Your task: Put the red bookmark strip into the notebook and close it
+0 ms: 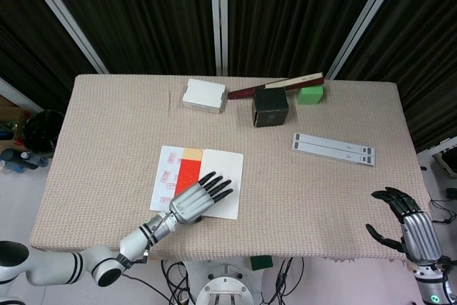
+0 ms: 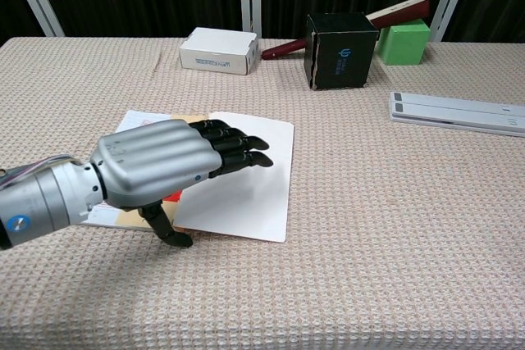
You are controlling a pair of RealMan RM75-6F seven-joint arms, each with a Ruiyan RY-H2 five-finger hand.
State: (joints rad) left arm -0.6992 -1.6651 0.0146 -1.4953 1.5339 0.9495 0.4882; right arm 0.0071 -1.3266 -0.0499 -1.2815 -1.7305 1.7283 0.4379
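Observation:
The notebook (image 1: pixel 223 176) (image 2: pixel 250 178) lies open on the table, its right page white and its left page printed in red. The red bookmark strip (image 1: pixel 187 174) lies along the spine, with a tan tab at its far end. My left hand (image 1: pixel 197 199) (image 2: pixel 168 165) hovers palm down over the notebook's near edge, fingers extended and apart, holding nothing; in the chest view it hides most of the strip. My right hand (image 1: pixel 412 231) hangs off the table's near right corner, fingers loosely spread, empty.
At the back stand a white box (image 1: pixel 203 96) (image 2: pixel 218 50), a black box (image 1: pixel 270 107) (image 2: pixel 339 50), a green block (image 1: pixel 310 94) (image 2: pixel 404 42) and a dark red stick (image 1: pixel 275 86). A white flat strip (image 1: pixel 333 149) (image 2: pixel 457 113) lies right of centre.

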